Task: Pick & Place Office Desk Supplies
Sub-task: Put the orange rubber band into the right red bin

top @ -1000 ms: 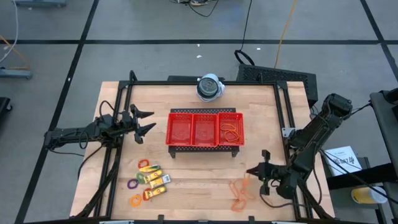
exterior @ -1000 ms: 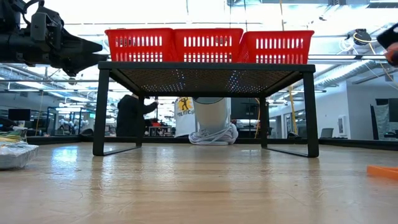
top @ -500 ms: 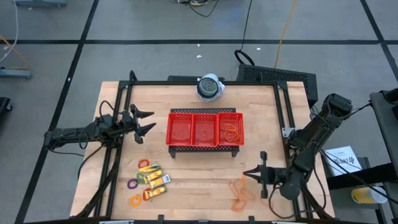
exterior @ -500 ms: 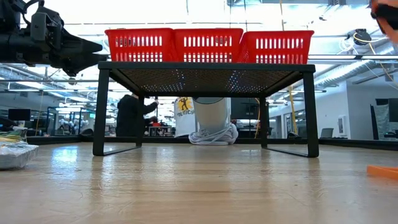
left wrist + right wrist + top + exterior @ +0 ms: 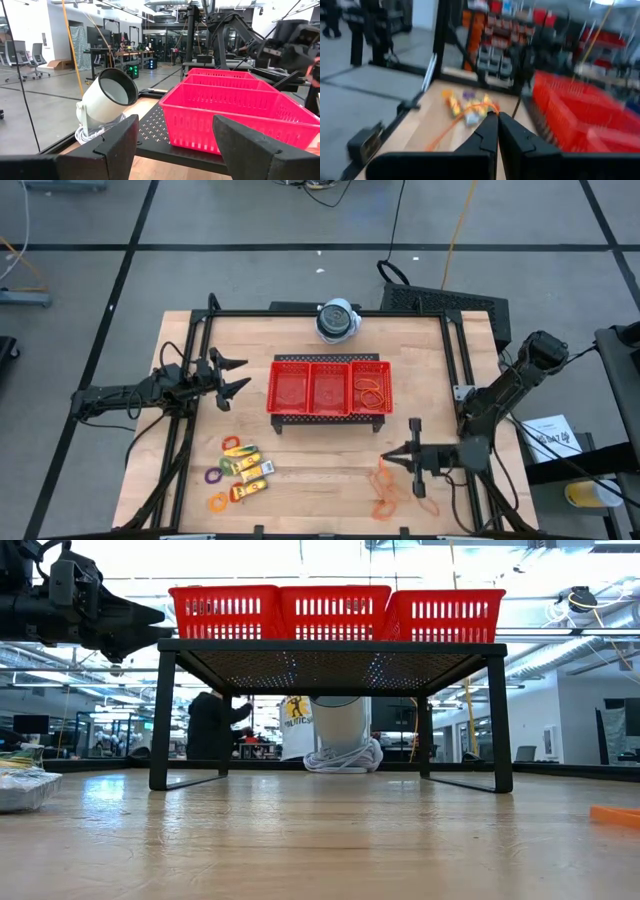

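Nearest the counter's (image 5: 320, 480) front edge, orange rubber bands (image 5: 383, 488) lie beside the right tool (image 5: 388, 459), its fingers pressed together on one. Packets (image 5: 250, 469) and rings (image 5: 222, 474) lie front-left. Farther back, the left tool (image 5: 232, 375) hovers wide, empty, beside the red tray (image 5: 330, 388).

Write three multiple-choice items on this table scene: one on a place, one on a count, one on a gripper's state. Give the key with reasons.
1. Where do rubber bands lie in the red tray?
A. Left compartment
B. Middle compartment
C. Right compartment

2. How many compartments has the tray?
A. Two
B. Three
C. Four

3. How does the right gripper stand?
A. Shut, holding a rubber band
B. Wide open
C. Shut on a yellow packet

Key: 1 C, the orange loops show in the right bin. 2 B, two dividers make three bins. 3 A, its fingers meet in the right wrist view with an orange band between.
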`<move>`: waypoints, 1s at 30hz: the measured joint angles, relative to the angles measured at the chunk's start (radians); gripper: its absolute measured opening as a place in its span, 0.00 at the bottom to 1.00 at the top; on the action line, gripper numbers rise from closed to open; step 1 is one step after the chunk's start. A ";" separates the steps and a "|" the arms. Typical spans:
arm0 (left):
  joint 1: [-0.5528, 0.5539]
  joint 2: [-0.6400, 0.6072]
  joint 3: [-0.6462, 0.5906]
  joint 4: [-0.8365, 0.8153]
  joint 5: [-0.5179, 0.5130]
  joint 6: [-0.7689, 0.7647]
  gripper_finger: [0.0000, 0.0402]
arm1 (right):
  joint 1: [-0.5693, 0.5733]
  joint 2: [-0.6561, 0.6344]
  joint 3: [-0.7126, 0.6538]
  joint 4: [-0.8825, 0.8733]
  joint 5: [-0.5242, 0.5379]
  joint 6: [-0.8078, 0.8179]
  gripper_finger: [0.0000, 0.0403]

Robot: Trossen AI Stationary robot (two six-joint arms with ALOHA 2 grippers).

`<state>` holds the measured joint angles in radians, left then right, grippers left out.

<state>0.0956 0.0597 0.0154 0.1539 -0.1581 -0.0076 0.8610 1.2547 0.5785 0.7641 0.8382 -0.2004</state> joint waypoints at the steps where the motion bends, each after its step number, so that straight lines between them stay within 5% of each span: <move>1: 0.000 0.000 0.000 0.000 0.000 0.000 0.66 | -0.019 -0.009 -0.009 0.041 -0.010 -0.045 0.00; 13: 0.000 0.000 0.000 0.000 0.000 0.000 0.66 | -0.272 -0.182 -0.021 0.009 -0.032 -0.208 0.00; 30: 0.000 0.000 0.000 0.000 0.000 0.000 0.66 | -0.531 -0.212 -0.021 -0.175 -0.028 -0.174 0.00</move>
<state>0.0957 0.0597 0.0154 0.1539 -0.1581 -0.0074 0.3298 1.0428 0.5571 0.5894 0.8097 -0.3748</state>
